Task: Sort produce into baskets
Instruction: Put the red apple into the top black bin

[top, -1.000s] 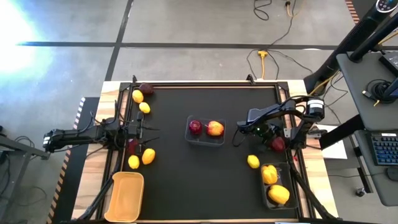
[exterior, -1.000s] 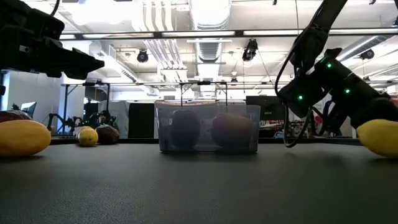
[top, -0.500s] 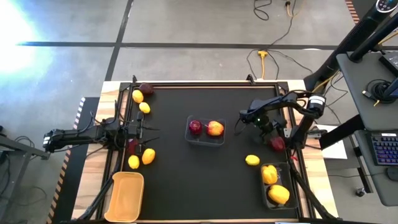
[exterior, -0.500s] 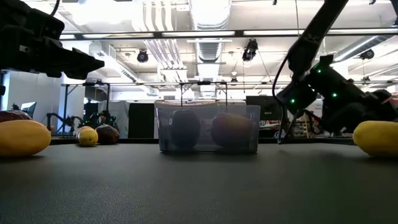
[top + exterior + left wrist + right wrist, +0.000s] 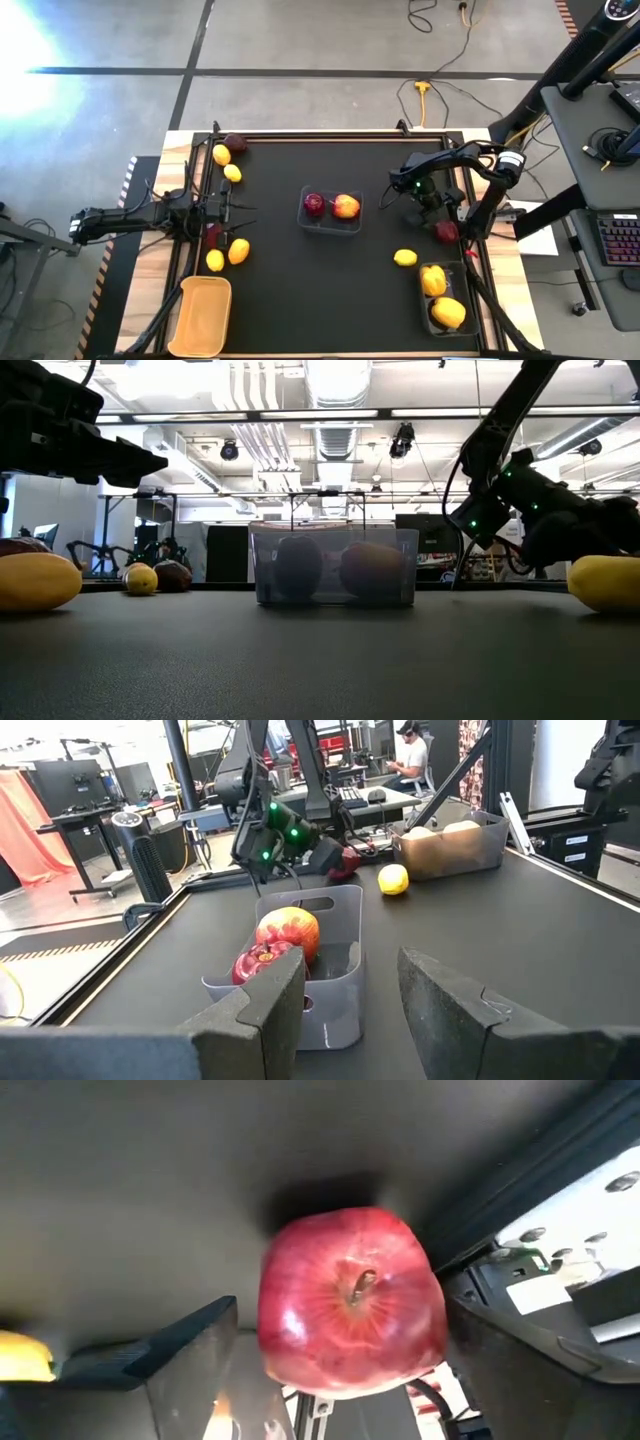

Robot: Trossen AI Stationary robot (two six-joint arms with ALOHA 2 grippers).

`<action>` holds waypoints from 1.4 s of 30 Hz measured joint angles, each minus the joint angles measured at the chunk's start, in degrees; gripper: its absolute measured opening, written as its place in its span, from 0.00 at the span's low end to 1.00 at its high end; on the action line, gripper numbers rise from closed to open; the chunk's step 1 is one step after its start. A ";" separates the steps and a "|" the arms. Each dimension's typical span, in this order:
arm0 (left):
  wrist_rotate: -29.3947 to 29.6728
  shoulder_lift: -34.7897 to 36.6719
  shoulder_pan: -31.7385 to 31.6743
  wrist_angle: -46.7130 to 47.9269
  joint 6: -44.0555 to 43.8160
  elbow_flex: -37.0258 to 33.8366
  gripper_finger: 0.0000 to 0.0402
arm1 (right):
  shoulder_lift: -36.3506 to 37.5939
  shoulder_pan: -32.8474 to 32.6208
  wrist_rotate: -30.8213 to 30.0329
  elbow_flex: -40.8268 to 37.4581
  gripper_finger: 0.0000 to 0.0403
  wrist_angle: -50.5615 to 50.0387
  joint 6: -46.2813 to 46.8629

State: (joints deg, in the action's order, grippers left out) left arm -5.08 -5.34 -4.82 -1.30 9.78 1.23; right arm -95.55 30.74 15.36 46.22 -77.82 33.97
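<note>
Our right gripper's (image 5: 432,212) jaws are spread wide above a red apple (image 5: 350,1302) lying on the table (image 5: 300,270) near its right edge, not gripping it. Our left gripper (image 5: 350,995) waits with jaws apart at the left side. The clear bin (image 5: 331,211) mid-table holds two fruits.

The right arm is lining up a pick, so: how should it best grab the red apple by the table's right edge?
Probably from above, right gripper fingers closing across the red apple's round middle: it sits stem-up on the mat, free on both flanks, beside the edge rail.
</note>
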 joint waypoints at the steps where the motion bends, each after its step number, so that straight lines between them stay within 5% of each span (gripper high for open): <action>1: -0.01 0.00 0.00 0.00 0.00 0.00 0.36 | 0.00 -0.08 -0.17 -0.18 0.82 0.06 0.33; 9: -0.01 0.00 0.00 0.00 0.00 0.00 0.36 | 0.02 -1.78 -0.11 -1.46 0.70 1.26 3.70; 18: 0.00 0.00 0.00 0.02 0.00 0.02 0.36 | 0.48 -5.14 -0.35 -0.96 0.68 2.23 6.66; 24: -0.02 0.00 0.00 0.00 0.00 0.00 0.36 | 4.65 -9.05 -2.15 6.47 0.66 4.16 10.20; 33: -0.02 0.01 0.00 0.02 0.00 0.02 0.36 | 10.42 -18.83 -15.02 27.07 0.66 4.46 20.00; 42: -0.02 0.01 0.00 0.01 0.00 0.01 0.36 | 6.88 -30.10 -26.85 33.53 0.67 35.49 19.30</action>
State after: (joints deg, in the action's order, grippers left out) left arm -5.10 -5.34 -4.82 -1.29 9.78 1.24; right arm -88.67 0.64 -11.50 79.75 -42.34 53.27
